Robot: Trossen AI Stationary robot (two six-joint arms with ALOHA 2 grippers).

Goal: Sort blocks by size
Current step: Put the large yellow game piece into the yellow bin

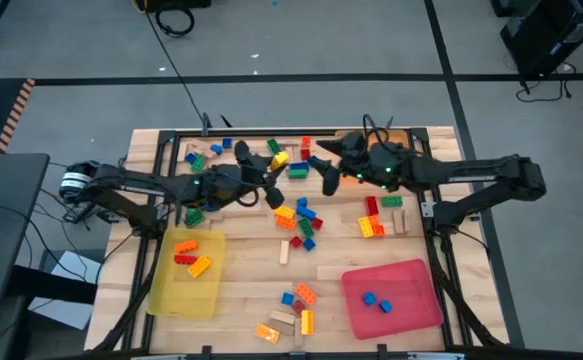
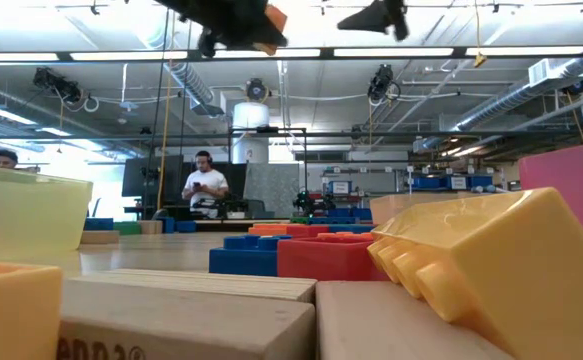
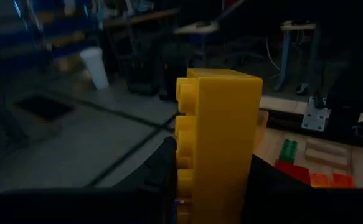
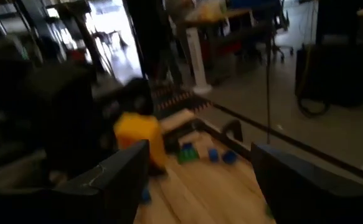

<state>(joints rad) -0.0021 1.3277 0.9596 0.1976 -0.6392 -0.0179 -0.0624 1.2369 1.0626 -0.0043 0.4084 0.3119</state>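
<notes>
From above, the left end effector [image 1: 271,165] sits over the far middle of the wooden slatted surface [image 1: 251,290], pinching a yellow brick [image 1: 280,158]. The left wrist view alone shows that grip closely: the studded yellow plastic brick [image 3: 217,143] stands upright between two dark fingers [image 3: 159,168]. The right end effector [image 1: 323,172] hovers just beside it, and its wrist view shows its fingers [image 4: 116,177] spread wide with nothing between them, the yellow brick [image 4: 141,138] lying beyond.

Only the overhead camera shows the full layout: a translucent yellow tray [image 1: 186,272] at the near left holding orange and red bricks [image 1: 193,255], a pink tray [image 1: 396,297] at the near right holding two blue bricks [image 1: 377,302], and loose blocks [image 1: 301,222] of red, blue, green and orange scattered mid-surface, with more along the far edge and near the front.

The table-height camera adds texture: a smooth tan wooden piece [image 2: 181,310], a glossy yellow studded brick [image 2: 491,265], and red and blue bricks [image 2: 301,255] behind. A seated person [image 2: 206,190] shows in the room beyond.
</notes>
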